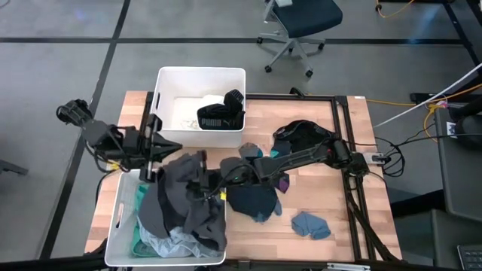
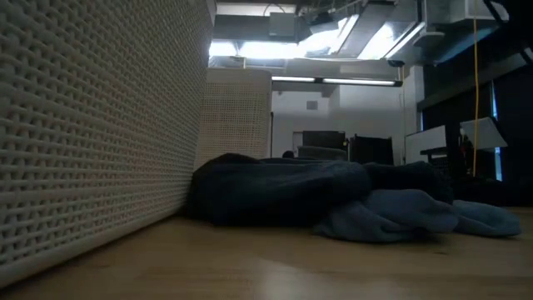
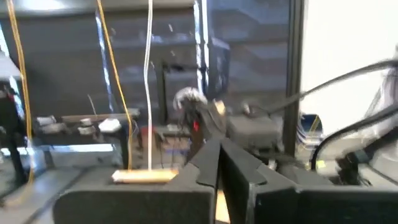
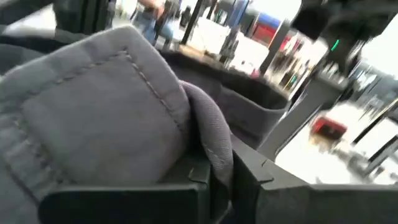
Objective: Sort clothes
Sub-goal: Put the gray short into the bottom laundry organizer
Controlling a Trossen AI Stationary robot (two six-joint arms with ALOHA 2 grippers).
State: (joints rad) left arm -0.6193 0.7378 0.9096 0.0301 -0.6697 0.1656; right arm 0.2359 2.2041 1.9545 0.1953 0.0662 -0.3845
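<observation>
A grey garment (image 4: 112,118) is pinched between the closed fingers of the right gripper (image 4: 217,177), draping away beyond them; the left gripper's (image 3: 217,168) fingers are pressed together, empty.

Two dark, near-black jointed arms, built of slim tubular links with chunkier rounded joint housings. Left arm (image 1: 113,139): matte black casing, a knobbly cluster of housings at its 9 o'clock end, a touch of yellow under the forearm. Right arm (image 1: 309,154): same black finish, long narrow forearm, bulkier rounded base joint toward 3 o'clock, black cable trailing off from there. Left gripper (image 3: 217,180): flat, angular black fingers (image 3: 205,165) tapering to blunt points, boxy black body beneath. Right gripper (image 4: 214,183): matching matte black angular fingers (image 4: 249,171) with chamfered edges.
</observation>
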